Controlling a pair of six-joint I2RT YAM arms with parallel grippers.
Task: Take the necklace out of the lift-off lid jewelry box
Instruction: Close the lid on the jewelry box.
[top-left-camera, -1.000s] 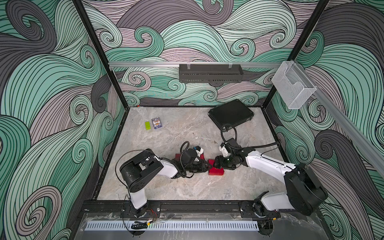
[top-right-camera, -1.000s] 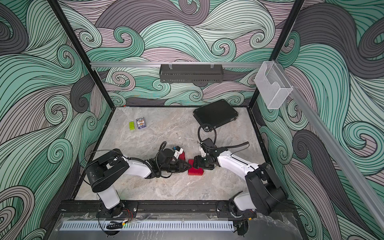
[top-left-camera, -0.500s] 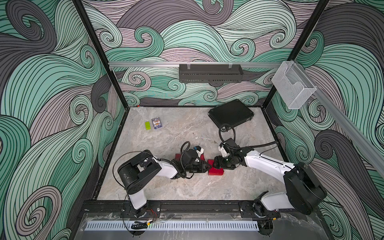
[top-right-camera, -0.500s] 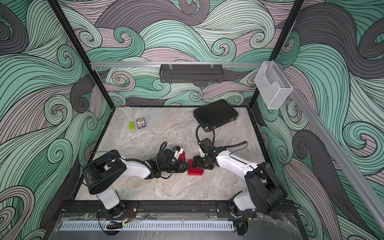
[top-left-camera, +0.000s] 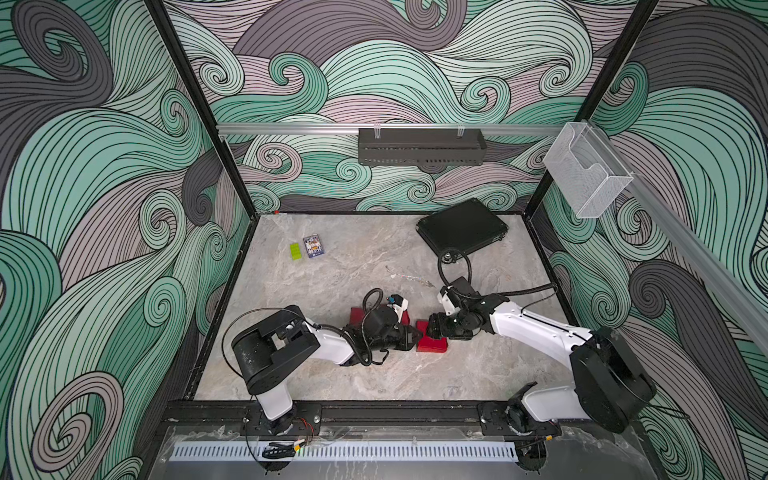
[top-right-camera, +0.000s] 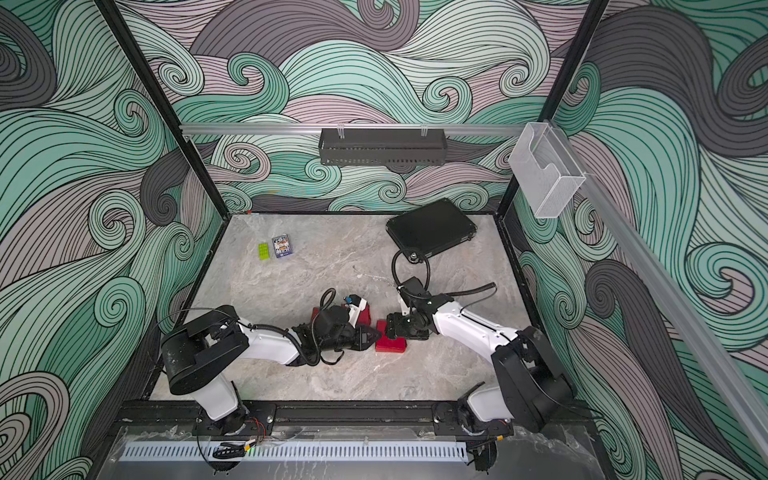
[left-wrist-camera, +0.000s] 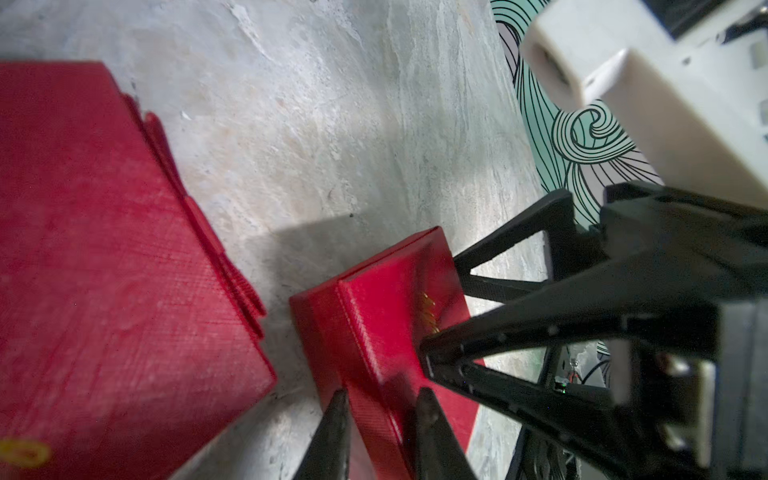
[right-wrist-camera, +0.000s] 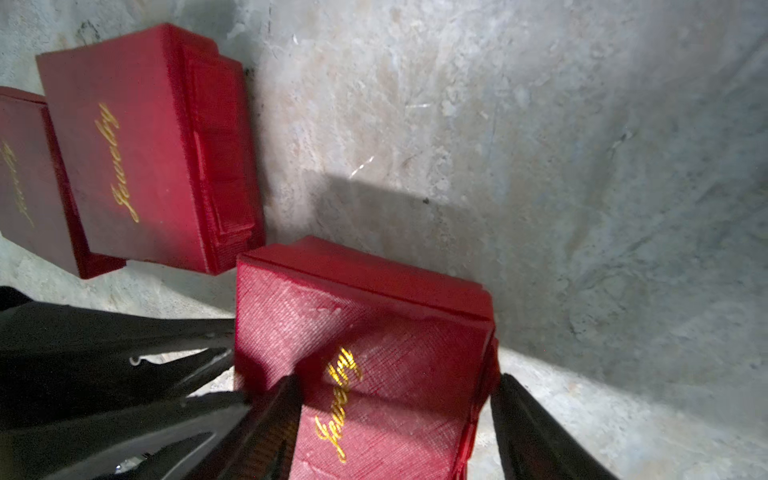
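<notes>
- Red box (top-left-camera: 432, 343) front centre on table (top-left-camera: 332, 374), lid (right-wrist-camera: 353, 353) on, between both grippers.
- Left gripper (left-wrist-camera: 380, 415) nearly closed, pinching box's edge.
- Right gripper (right-wrist-camera: 395, 386) spread wide astride box, one finger over lid, gripping nothing.
- Just behind left gripper, second box (right-wrist-camera: 137, 145) and third box (right-wrist-camera: 25, 178), side by side.
- Farther back, thin chain (top-left-camera: 409, 277) loose on table; beyond, black case (top-left-camera: 461, 228), green brick (top-left-camera: 296, 251), card pack (top-left-camera: 313, 247).
</notes>
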